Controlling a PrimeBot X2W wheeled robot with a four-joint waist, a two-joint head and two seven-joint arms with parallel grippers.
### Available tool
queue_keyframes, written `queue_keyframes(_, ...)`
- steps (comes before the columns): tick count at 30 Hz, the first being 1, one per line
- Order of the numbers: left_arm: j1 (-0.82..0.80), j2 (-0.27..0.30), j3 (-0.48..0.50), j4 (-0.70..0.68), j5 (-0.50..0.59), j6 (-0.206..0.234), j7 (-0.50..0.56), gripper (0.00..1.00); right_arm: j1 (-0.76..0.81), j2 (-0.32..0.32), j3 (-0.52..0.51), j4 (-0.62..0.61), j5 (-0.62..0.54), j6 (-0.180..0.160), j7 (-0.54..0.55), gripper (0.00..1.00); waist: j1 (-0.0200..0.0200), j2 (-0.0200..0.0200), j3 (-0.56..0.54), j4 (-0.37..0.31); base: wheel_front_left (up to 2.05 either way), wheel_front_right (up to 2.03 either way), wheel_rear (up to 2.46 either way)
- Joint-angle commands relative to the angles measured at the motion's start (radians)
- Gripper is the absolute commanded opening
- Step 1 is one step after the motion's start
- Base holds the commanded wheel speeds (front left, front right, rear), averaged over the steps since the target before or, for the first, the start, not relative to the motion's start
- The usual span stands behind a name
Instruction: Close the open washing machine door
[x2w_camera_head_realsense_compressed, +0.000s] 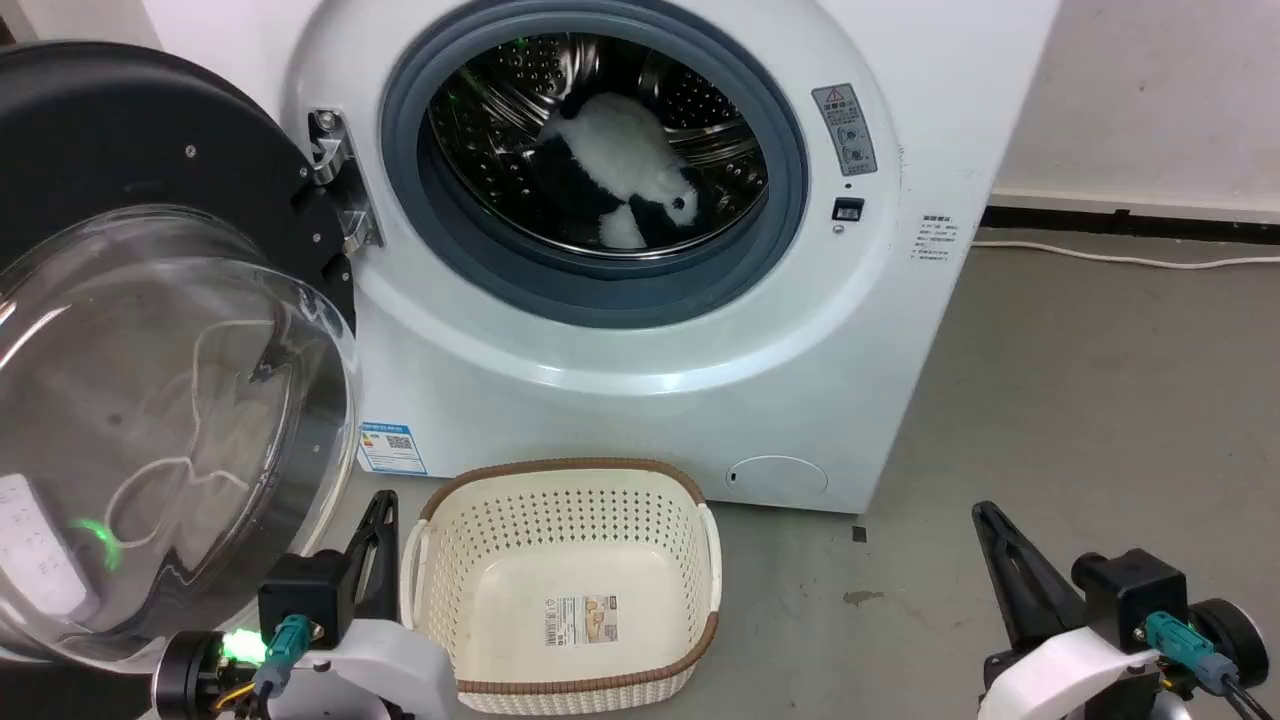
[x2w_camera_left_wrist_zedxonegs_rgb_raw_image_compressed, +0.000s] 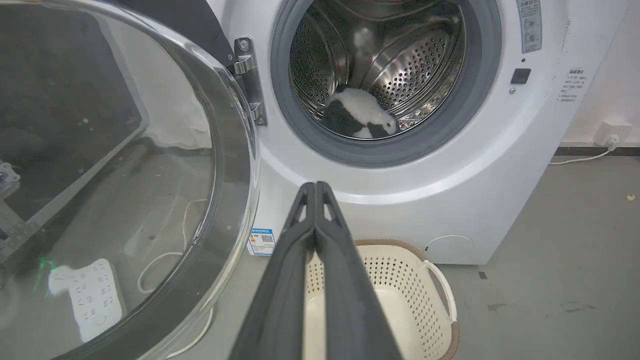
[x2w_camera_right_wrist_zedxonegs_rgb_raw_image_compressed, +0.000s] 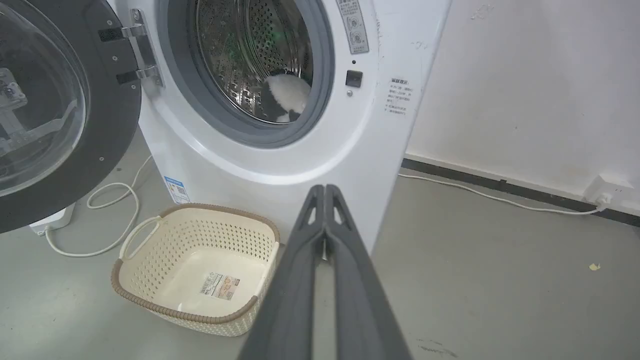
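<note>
The washing machine (x2w_camera_head_realsense_compressed: 640, 400) gleams white, its door (x2w_camera_head_realsense_compressed: 120, 130) black-rimmed and clear, gasket (x2w_camera_head_realsense_compressed: 600, 290) grey, drum (x2w_camera_head_realsense_compressed: 500, 130) silvery and hole-dotted, basket (x2w_camera_head_realsense_compressed: 560, 466) cream with brown trim.

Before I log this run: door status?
Left gripper shut, right gripper shut, both empty. Washing machine door wide open. Laundry basket on floor in front.

Cream basket (x2w_camera_head_realsense_compressed: 560, 520) on grey floor (x2w_camera_head_realsense_compressed: 1080, 400); white cable (x2w_camera_head_realsense_compressed: 1130, 261) near wall (x2w_camera_head_realsense_compressed: 1150, 90).

Your left gripper (x2w_camera_head_realsense_compressed: 384, 503) sat low on your left side, its two long dark fingers pressed flat together and pointing up. Your right gripper (x2w_camera_head_realsense_compressed: 985, 512) sat low on your right side (well apart from the other one), fingers pressed together the same way.
</note>
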Motion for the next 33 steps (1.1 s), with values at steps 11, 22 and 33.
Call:
queue_keyframes(11,0.007,0.0,0.002,-0.004,0.002,-0.005,0.0,0.0,-0.014,0.004,0.0,-0.004,-0.008,0.001,0.001,0.0,0.0,0.0,0.0,0.0,0.0,0.0,0.0)
queue_keyframes(22,0.007,0.0,0.002,-0.004,0.002,-0.005,0.0,0.0,-0.014,0.004,0.0,-0.004,-0.008,0.001,0.001,0.0,0.0,0.0,0.0,0.0,0.0,0.0,0.0)
queue_keyframes(33,-0.002,0.0,-0.006,0.0,0.001,0.0,-0.008,1.0,0.002,0.0,-0.003,0.0,0.007,0.0,-0.007,1.0,0.0,0.0,0.0,0.001,0.0,0.0,0.0)
